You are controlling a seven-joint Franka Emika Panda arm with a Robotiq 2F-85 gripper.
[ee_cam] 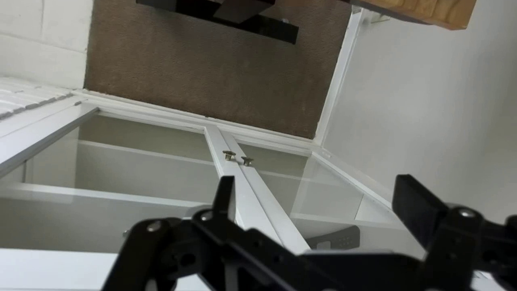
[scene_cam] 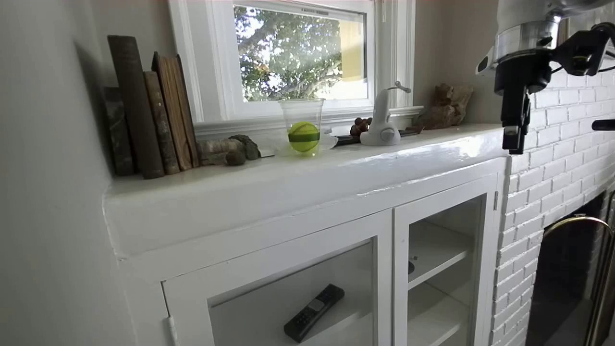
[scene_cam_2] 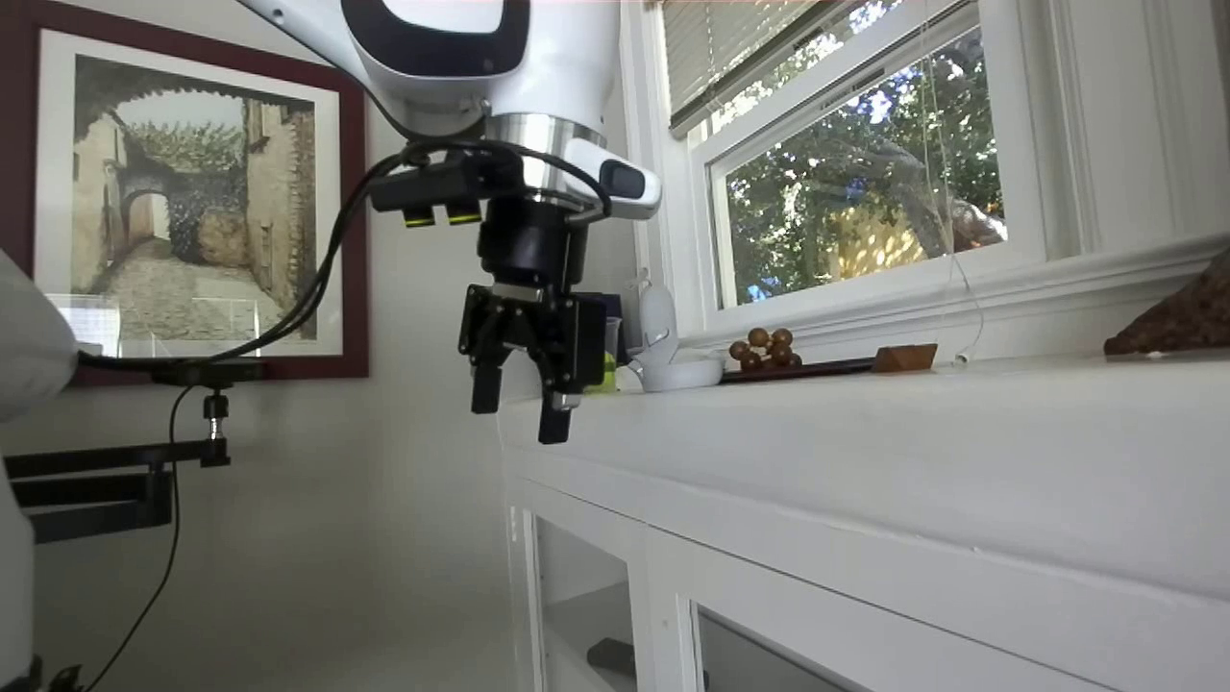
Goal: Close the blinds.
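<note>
The white slatted blinds (scene_cam_2: 730,48) hang over the upper part of the window in an exterior view. Their bottom rail sits above the lower pane, which is uncovered. Their top is out of view, and no slats show in the other views. A thin pale cord (scene_cam_2: 934,144) hangs in front of the window and curls down to the ledge. My gripper (scene_cam_2: 520,408) points down in front of the ledge, below and apart from the blinds. In the wrist view my gripper (ee_cam: 315,190) has its fingers wide apart with nothing between them. It also shows side-on in an exterior view (scene_cam: 515,142).
The white ledge (scene_cam: 269,178) bears old books (scene_cam: 144,115), a clear cup (scene_cam: 301,110) with a green ball, a white upright device (scene_cam: 382,122), wooden beads (scene_cam_2: 764,348) and a rock (scene_cam: 444,105). Below are glass cabinet doors (scene_cam: 384,269). A framed picture (scene_cam_2: 351,231) hangs behind the arm.
</note>
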